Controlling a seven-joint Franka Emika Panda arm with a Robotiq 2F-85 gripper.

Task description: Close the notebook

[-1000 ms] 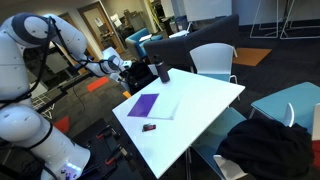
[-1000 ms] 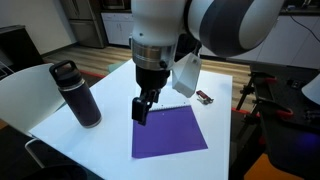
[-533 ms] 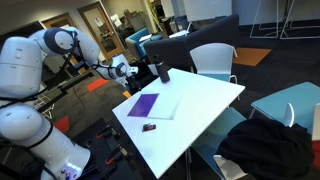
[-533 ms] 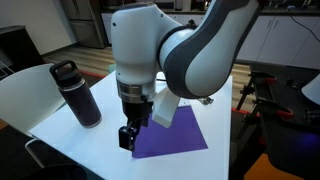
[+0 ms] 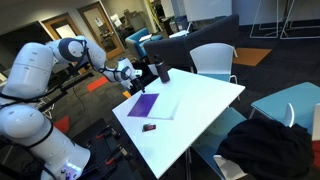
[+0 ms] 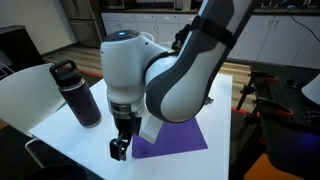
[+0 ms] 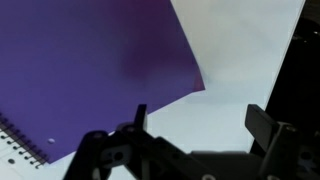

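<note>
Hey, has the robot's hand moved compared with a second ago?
Yes. In an exterior view the hand has moved down, and now sits lower in frame than the base of the bottle.

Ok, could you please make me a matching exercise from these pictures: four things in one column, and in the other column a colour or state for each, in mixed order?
Things:
1. notebook cover
2. bottle
3. table
4. gripper

Descriptions:
A. white
B. jaws open, holding nothing
C. purple
D. dark, standing upright

Right pairs: 1-C, 2-D, 3-A, 4-B.
</note>
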